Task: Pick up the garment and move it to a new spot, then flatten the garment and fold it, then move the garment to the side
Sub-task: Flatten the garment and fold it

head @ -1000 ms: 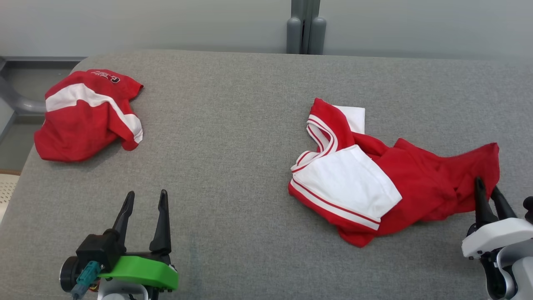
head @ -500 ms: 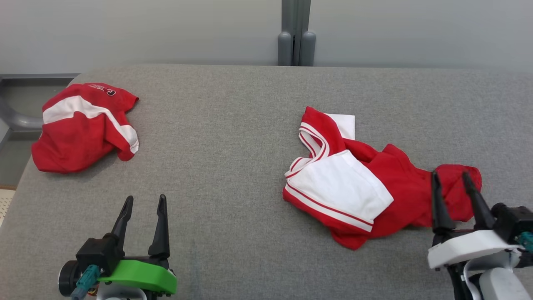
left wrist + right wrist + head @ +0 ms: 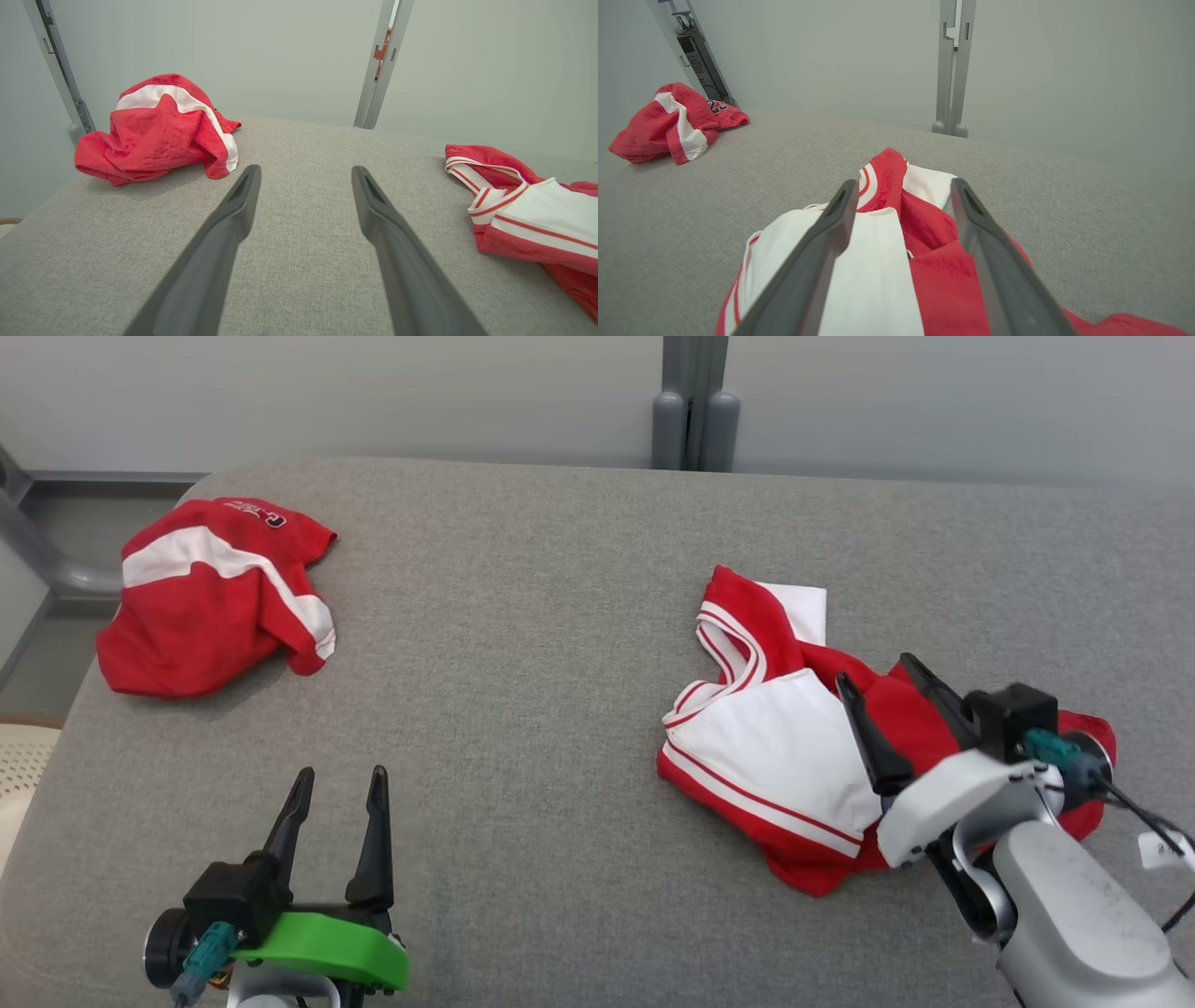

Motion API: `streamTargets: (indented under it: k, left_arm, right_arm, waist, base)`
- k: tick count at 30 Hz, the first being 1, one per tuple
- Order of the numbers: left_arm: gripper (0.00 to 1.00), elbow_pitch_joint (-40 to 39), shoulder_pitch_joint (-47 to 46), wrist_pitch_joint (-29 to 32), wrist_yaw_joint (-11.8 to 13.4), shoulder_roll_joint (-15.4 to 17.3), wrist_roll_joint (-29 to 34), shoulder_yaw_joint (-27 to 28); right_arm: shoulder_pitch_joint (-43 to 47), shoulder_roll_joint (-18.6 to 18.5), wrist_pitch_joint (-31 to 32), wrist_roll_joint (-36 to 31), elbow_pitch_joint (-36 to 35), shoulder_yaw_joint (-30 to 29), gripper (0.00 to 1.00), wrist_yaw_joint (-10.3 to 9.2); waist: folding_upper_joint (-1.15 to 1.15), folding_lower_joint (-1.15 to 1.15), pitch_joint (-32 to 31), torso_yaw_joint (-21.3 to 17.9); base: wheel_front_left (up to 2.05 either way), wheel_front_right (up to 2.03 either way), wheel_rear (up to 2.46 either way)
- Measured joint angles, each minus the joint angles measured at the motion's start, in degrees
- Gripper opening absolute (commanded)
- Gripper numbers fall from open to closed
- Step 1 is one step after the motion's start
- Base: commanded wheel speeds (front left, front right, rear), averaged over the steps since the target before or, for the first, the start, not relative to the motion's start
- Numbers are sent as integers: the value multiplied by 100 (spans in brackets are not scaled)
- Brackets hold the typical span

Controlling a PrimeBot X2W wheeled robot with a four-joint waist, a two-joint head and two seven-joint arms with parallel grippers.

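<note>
While our right gripper (image 3: pixel 878 672) hangs over the garment (image 3: pixel 775 747) with its two dark fingers spread apart and nothing caught between them, we judge ourselves to be past the pick-up, at the flattening. From the right wrist view we look along those fingers: one lies over the white panel (image 3: pixel 873 275), the other over the red cloth beside it, and the striped neckline sits just beyond the tips. The tips do not touch the fabric but float well above it.

Further out, the garment lies crumpled on the right half of the grey table (image 3: pixel 523 663), white panel toward the middle and red folds bunched under our right forearm. Our left gripper (image 3: pixel 341 775) sits low at the near left, fingers likewise parted and empty, well apart from any cloth. A second garment (image 3: pixel 205 607), also red and white, lies heaped at the far left corner.

Next, we think, we need to drop the right fingers into a raised fold and close on it firmly before pulling the cloth flat.
</note>
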Motion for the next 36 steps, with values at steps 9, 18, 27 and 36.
streamTargets:
  k: [9, 18, 27, 36]
  left_arm:
    - [100, 33, -120, 0, 0, -36, -76, -54]
    - [100, 44, -131, 0, 0, -53, -121, -14]
    - [100, 31, -122, 0, 0, -58, -159, 3]
    - [100, -7, -127, 0, 0, -60, -144, 40]
  right_arm:
    - [-1073, -393, 1158, 1039, 1053, 879, 100, -2]
    - [-1253, -673, 1922, 2234, 1213, 1768, 0, -1]
    - [-1569, -773, 623, 2268, 977, 2116, 0, -1]
    - [-2120, 85, -257, 1827, 755, 2406, 0, -1]
  waist:
    - [0, 0, 190, 410]
    - [0, 0, 289, 707]
    - [0, 0, 191, 602]
    - [0, 0, 166, 700]
  base:
    - [0, 0, 0]
    - [0, 0, 0]
    - [0, 0, 0]
    - [0, 0, 0]
